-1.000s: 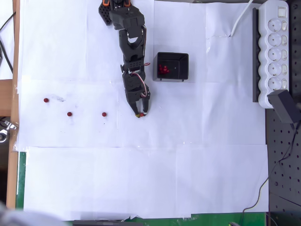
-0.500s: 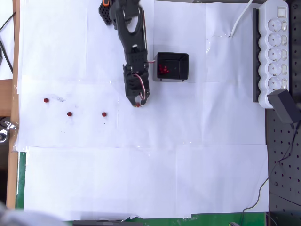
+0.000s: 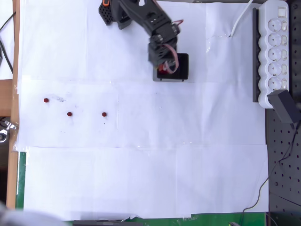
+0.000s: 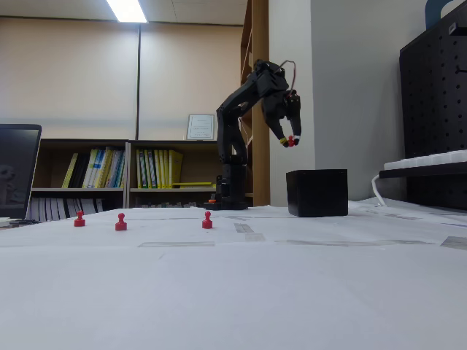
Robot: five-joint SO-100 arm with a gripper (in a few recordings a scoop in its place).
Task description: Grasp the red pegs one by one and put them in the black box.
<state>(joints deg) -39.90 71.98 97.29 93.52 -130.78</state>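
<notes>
Altogether, pegs on the paper: three red pegs lie in a loose row at about 9 o'clock from the middle of the overhead view: the first peg (image 3: 45, 100) farthest out, the second peg (image 3: 69, 114) in the middle, the third peg (image 3: 104, 114) nearest the centre. The fixed view shows the same three standing apart from one another (image 4: 79, 219) (image 4: 120, 222) (image 4: 207, 219).
Pegs in the box: a small red cluster (image 3: 162, 70) shows inside the black box, beside the gripper (too bunched and half covered to count).
Peg in the gripper: one, the held peg (image 4: 290, 141), a red spot between the fingertips in the fixed view.
Peg orientation: the three on the paper stand upright, long axis vertical, wide foot down and round knob up; from overhead each reads as a dot.
Peg look: dark red, tiny, pawn-like in side view.
Black box: one black box (image 3: 181, 66), open-topped, square-ish, glossy inside; at about 12 o'clock from the centre of the overhead view, well apart from the three pegs. The fixed view shows it as a plain black cube (image 4: 317, 192) on the paper.
Gripper: one gripper (image 4: 290, 141), fingers clenched on the held peg, pointing down, above the box's left side and clear of its rim; overhead it (image 3: 164, 67) covers the box's left part.
Table cover: white paper sheets (image 3: 141, 165).
Power strip: one white power strip (image 3: 276, 52) at 2 o'clock in the overhead view.
</notes>
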